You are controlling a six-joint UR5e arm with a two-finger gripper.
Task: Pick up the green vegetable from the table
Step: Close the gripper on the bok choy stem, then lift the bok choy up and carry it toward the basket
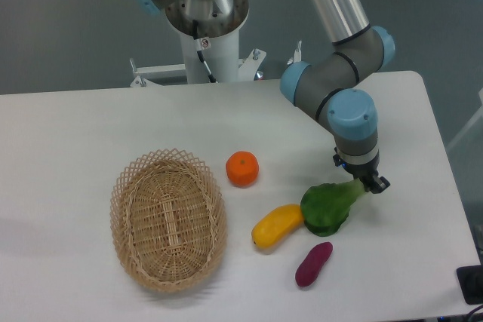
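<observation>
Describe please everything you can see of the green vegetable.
The green vegetable looks like a plastic toy: dark green rounded leaves and a pale green stem. It lies on the white table, leaves toward the yellow vegetable, which it touches or nearly touches. The stem points up-right into the gripper, which appears closed on it.

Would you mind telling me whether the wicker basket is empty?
Empty: only bare weave shows inside the wicker basket; every toy lies outside it.

I work in a robotics lab: my metal pedestal base (204, 32) is bolted at the top centre of the frame, behind a white table (90, 133) on a grey floor (60, 28)
</observation>
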